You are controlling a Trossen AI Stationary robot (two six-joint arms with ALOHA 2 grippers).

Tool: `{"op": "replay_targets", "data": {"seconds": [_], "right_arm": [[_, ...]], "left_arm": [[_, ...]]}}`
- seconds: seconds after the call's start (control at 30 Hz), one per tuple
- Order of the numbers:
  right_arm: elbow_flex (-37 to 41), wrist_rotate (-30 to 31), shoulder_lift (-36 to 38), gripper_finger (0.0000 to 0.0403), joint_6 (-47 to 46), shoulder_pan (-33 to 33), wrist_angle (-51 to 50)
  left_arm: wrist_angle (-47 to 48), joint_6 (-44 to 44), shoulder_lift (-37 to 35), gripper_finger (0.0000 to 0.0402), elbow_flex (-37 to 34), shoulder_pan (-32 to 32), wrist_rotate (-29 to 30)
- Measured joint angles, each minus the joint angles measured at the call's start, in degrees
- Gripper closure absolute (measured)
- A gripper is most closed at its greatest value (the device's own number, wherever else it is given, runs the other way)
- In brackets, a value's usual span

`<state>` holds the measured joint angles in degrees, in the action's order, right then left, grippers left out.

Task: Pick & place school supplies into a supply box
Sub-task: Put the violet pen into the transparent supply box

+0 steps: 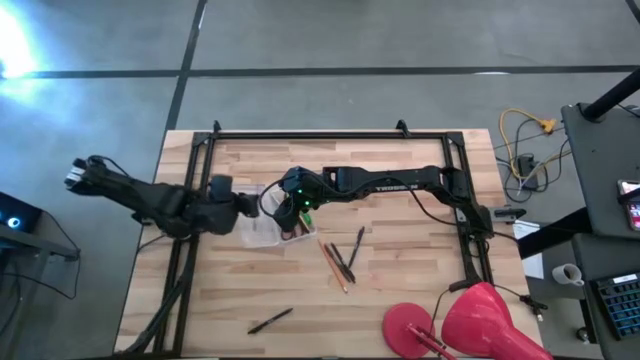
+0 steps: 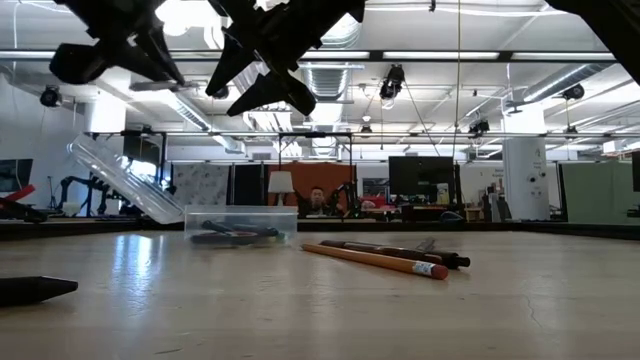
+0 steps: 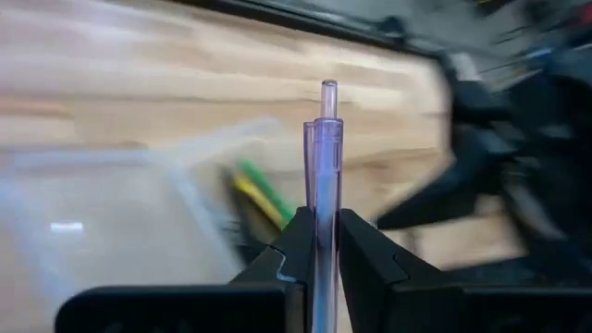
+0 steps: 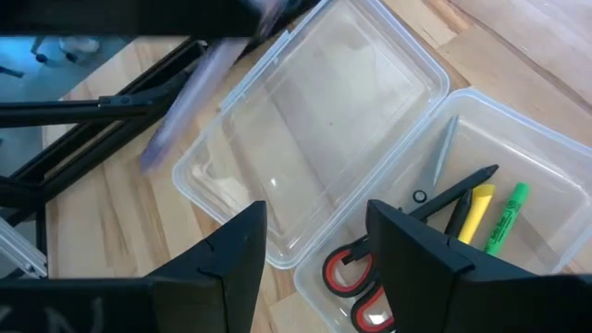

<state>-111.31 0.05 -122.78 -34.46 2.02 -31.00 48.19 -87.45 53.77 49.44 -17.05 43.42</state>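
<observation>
A slim translucent lilac plastic pen (image 3: 319,185) is held clenched between the two dark fingers of the left gripper (image 3: 317,245), gripped low on its barrel so that most of its length stands free above the fingers; it is carried in the air beside the small clear rectangular plastic supply box (image 4: 518,166), whose hinged clear lid (image 4: 324,120) stands open, slanting up off the pale wooden counter (image 1: 420,270). The pen is judged light, stiff and smooth, so it may pivot or slip if pinched loosely, and a hold nearer mid-barrel would steady it. Already in the box are seen small red-handled scissors (image 4: 356,277), a yellow marker (image 4: 474,211), a green marker (image 4: 507,217) and a black pen (image 4: 458,192). The right gripper (image 4: 314,245) hangs over the box with its fingers spread and nothing between them. Loose on the counter lie an orange pencil (image 2: 375,260) and dark pens (image 1: 347,255) close together, and another black pen (image 1: 270,321) well apart; each is judged thin and prone to roll, best taken across the middle
</observation>
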Motion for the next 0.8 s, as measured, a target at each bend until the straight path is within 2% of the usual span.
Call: {"op": "replay_targets", "data": {"seconds": [0.1, 0.27, 0.37, 0.6, 0.8], "right_arm": [[0.00, 0.00, 0.00, 0.0225, 0.00, 0.00, 0.01], [0.00, 0.00, 0.00, 0.0225, 0.00, 0.00, 0.00], [0.00, 0.10, 0.00, 0.0225, 0.40, 0.00, -0.24], [0.00, -0.69, 0.01, 0.0225, 0.60, 0.02, 0.40], [0.04, -1.42, 3.08, 0.0225, 4.85, -0.37, -0.95]], "left_arm": [[3.75, 0.44, 3.74, 0.0384, 3.34, 2.24, -2.31], [2.47, 4.70, 7.93, 0.0385, 5.15, 7.08, -8.26], [2.27, 5.35, 7.83, 0.0385, 5.41, 8.85, -11.00], [2.36, 5.30, 4.61, 0.0385, 5.24, 10.67, -11.84], [1.63, 4.01, 6.54, 0.0385, 5.17, 11.72, -12.30]]}}
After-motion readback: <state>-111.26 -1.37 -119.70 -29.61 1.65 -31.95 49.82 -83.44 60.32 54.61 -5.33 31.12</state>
